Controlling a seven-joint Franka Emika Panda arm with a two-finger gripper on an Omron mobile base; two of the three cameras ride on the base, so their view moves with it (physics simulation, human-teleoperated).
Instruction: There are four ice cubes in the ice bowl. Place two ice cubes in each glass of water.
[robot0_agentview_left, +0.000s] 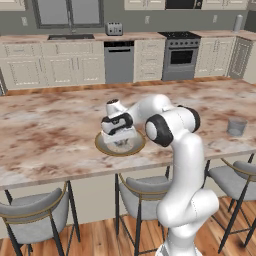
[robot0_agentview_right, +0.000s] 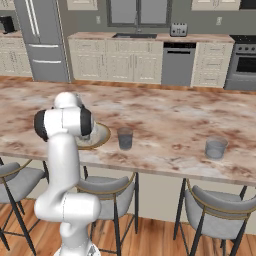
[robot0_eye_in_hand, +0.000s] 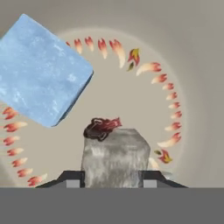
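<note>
At the centre of the left base view the dark two-finger gripper reaches down into the wide shallow golden-rimmed ice bowl on the marble counter. The hand view shows its tips closed against a small grey translucent ice cube at bottom centre, a pale blue ice cube at upper left. The right base view shows both grey translucent glass tumblers right of the bowl.
</note>
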